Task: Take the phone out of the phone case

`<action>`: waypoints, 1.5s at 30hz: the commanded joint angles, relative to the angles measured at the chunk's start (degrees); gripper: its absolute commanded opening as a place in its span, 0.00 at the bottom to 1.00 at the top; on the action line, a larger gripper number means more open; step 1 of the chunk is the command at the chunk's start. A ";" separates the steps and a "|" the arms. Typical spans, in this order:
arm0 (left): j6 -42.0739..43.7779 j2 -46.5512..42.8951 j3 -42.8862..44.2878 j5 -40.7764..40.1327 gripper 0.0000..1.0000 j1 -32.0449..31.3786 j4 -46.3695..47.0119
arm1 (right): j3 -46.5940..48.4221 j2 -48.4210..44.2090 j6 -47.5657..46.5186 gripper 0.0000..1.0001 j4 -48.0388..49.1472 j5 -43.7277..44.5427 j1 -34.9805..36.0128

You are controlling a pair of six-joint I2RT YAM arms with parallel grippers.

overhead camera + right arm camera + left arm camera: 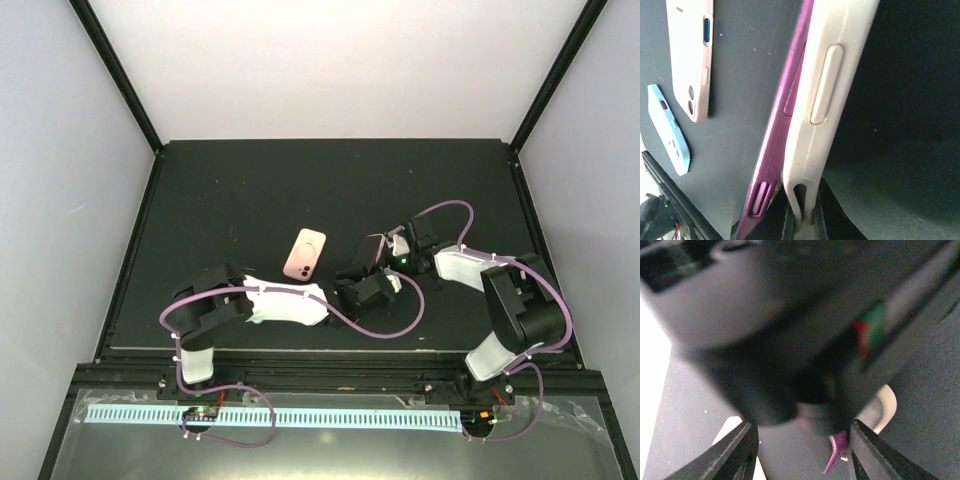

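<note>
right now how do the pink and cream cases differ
The pink case lies flat on the table; the cream case stands on edge in the right tool. A purple phone sits partly out of the cream case; the pink case's contents are unclear. Both have raised side buttons.

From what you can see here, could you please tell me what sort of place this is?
Probably a robot test cell: plain white walls enclose a black table, the left arm and right arm are bolted at its near edge, and a pink case lies on it.

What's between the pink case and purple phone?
Only bare black mat, in the right wrist view, separates the pink silicone case from the purple phone in its cream case.
</note>
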 commanded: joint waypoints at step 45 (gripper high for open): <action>-3.12 -9.08 -6.88 -2.76 0.02 -0.15 10.44 | 2.10 -2.84 -3.53 0.01 -2.28 4.26 -2.79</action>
